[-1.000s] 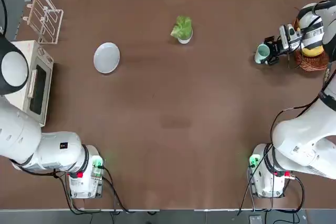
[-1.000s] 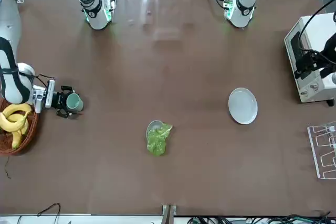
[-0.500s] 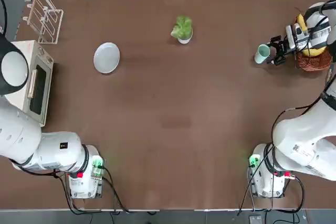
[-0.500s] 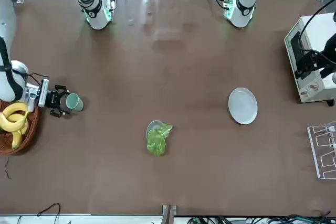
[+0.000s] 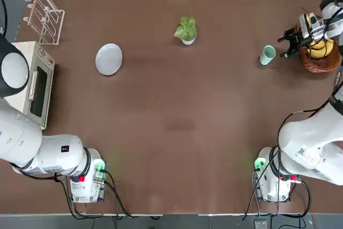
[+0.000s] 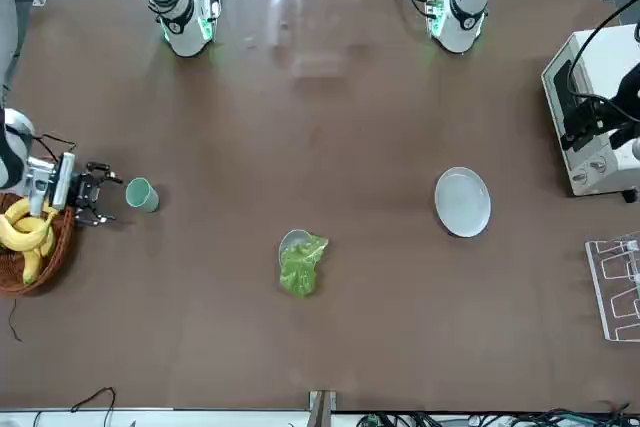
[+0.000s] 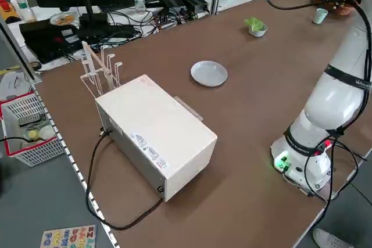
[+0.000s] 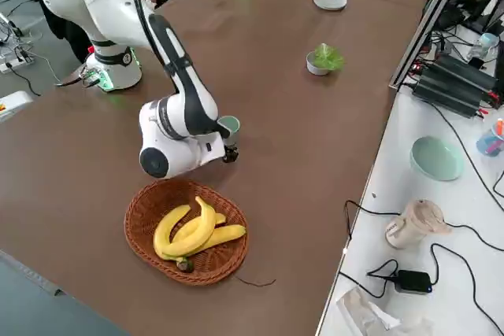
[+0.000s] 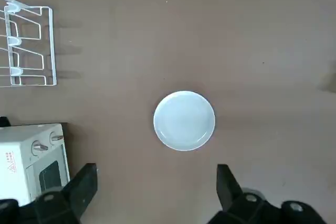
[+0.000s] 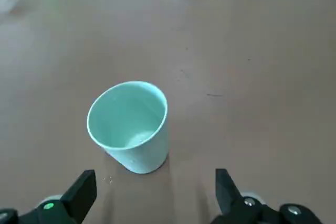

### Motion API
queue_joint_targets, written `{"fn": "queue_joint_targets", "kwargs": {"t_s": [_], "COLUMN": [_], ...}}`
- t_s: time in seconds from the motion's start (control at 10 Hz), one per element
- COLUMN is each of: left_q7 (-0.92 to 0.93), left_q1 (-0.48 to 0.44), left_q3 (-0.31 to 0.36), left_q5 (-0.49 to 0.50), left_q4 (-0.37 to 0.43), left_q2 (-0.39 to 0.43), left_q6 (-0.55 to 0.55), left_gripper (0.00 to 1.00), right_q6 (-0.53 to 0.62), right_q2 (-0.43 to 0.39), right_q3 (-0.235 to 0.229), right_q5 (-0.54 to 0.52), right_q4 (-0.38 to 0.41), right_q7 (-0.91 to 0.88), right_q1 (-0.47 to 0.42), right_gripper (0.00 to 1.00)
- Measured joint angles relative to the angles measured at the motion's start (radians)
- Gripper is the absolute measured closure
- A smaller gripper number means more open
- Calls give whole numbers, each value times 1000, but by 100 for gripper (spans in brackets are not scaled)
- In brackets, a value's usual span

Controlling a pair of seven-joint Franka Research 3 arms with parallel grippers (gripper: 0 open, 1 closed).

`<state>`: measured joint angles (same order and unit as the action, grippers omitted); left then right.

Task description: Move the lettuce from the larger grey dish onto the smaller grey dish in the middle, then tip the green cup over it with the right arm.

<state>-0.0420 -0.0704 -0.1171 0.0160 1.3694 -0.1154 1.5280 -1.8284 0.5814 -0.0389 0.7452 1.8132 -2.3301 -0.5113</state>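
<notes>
Two grey dishes are sitting before me: flat pale plate [image 5: 109, 59] bare at left, small bowl [image 5: 188, 39] mid-table carrying frilly green lettuce [image 5: 185, 27]. Mint-green handleless cup [image 5: 267, 54] is standing upright just beside my spread right gripper [image 5: 287, 46]; left gripper [image 9: 155, 187] is hanging spread above the plate.

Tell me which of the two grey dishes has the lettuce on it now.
The smaller grey dish, the deep bowl mid-table, carries the lettuce. The larger grey dish, flat and wide, lies bare.

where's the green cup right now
In the top view the green cup stands upright near the table's right edge, just left of the open right gripper and the banana basket.
</notes>
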Motion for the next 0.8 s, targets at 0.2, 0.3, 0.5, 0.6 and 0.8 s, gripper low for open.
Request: {"fn": "queue_joint_targets", "kwargs": {"t_s": [0.2, 0.3, 0.5, 0.6, 0.8], "left_q7": [0, 0, 0, 0, 0], "left_q1": [0, 0, 0, 0, 0], "left_q3": [0, 0, 0, 0, 0], "left_q5": [0, 0, 0, 0, 0], "left_q4": [0, 0, 0, 0, 0], "left_q2": [0, 0, 0, 0, 0], "left_q6": [0, 0, 0, 0, 0], "left_gripper": [0, 0, 0, 0, 0], "right_q6": [-10, -40, -121, -180, -295], "right_q2": [-63, -84, -112, -124, -147], "right_q3": [15, 31, 87, 134, 240], "right_q5": [-30, -39, -70, -93, -147], "right_q4": [-6, -6, -6, -6, -6], "right_q7": [187, 299, 595, 765, 1135], "right_q1": [6, 16, 40, 46, 55], "right_gripper": [0, 0, 0, 0, 0]}}
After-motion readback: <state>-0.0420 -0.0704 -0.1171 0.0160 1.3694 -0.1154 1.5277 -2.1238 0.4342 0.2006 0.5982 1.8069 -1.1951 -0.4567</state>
